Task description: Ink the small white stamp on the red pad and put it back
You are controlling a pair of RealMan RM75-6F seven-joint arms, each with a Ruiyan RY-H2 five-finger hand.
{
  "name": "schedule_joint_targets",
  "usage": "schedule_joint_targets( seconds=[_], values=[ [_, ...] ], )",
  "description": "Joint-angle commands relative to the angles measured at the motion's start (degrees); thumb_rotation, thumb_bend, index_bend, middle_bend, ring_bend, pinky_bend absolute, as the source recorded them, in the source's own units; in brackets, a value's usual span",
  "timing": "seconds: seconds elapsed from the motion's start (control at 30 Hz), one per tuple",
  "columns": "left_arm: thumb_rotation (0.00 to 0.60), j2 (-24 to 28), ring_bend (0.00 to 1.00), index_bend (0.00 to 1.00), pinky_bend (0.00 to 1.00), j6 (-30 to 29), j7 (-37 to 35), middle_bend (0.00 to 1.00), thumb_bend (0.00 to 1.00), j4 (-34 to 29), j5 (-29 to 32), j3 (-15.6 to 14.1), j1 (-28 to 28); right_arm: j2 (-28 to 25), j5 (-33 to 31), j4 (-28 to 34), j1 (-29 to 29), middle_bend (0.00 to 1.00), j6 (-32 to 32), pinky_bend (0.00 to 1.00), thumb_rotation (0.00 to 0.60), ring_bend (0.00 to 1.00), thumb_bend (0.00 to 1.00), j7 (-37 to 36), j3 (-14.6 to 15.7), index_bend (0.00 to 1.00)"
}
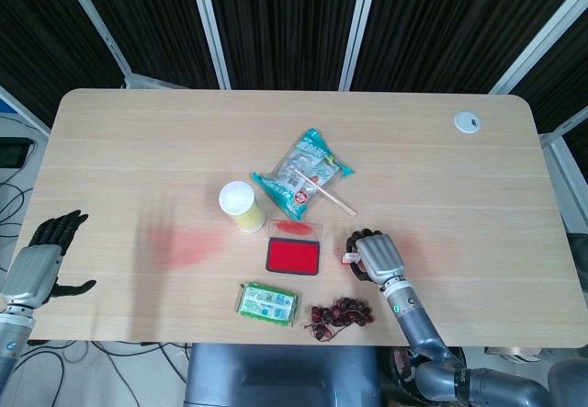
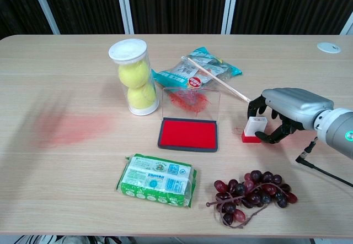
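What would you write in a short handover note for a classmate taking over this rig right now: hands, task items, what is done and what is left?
Right hand: fingers curled around the small white stamp, which stands on the table just right of the red pad; a firm grip is not certain.
Left hand: open, idle at the table's left edge.
Pad: lid up, ink exposed.
Done: hand has reached the stamp.
Left: lift it, press it on the pad, set it back.
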State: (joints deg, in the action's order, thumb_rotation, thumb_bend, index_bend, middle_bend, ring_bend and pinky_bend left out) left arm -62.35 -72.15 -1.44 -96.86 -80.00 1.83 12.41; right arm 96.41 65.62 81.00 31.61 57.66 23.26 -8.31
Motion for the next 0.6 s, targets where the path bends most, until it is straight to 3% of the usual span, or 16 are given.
schedule_joint_targets(
  seconds=[0.03, 0.23, 0.6],
  values=[
    [0.600, 0.0, 0.00, 0.05, 0.00, 0.0, 0.0, 0.00, 0.04, 0.0, 0.0, 0.0, 0.0, 0.1, -0.1, -0.1, 0.1, 0.37, 0.0, 0.36, 0.600, 0.29, 0.50, -0.1, 0.1, 0.52],
    [0.600, 0.0, 0.00, 0.05, 0.00, 0.1, -0.1, 0.00, 0.04, 0.0, 0.0, 0.0, 0.0, 0.5, 0.8, -0.3, 0.2, 0.44, 0.4, 0.40, 0.600, 0.34, 0.56, -0.9, 0.6, 0.59],
    [0.600, 0.0, 0.00, 0.05, 0.00, 0.1, -0.2, 0.00, 0.04, 0.0, 0.1, 0.0, 0.1, 0.3, 2.8, -0.1, 0.0, 0.52, 1.4, 0.45, 0.600, 0.42, 0.59, -2.5, 1.3, 0.65]
  ],
)
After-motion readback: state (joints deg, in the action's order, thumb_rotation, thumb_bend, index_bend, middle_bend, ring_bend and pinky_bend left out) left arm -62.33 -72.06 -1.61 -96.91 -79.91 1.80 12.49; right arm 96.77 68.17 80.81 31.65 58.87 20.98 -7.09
